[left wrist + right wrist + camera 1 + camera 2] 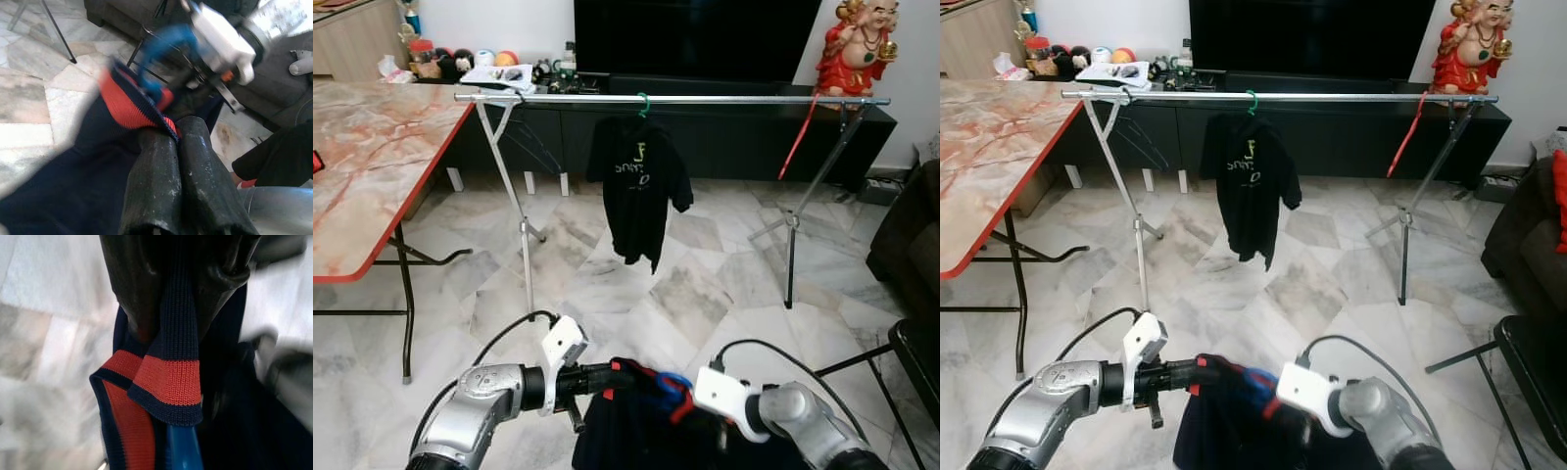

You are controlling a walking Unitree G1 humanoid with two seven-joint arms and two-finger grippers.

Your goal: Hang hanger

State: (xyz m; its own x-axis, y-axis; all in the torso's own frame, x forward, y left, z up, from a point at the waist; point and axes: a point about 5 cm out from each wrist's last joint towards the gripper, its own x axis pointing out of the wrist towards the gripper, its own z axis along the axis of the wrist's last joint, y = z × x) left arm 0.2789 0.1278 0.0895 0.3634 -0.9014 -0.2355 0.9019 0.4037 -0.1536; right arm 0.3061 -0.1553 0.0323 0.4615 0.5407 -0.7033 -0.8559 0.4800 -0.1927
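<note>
Both grippers — left (619, 372), right (690, 399) — clench the navy garment (636, 431); blue hanger (672, 382) mostly hidden.

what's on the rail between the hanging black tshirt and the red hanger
Nothing: in the left eye view the rail runs bare from the black t-shirt on its green hanger to the red hanger.
</note>
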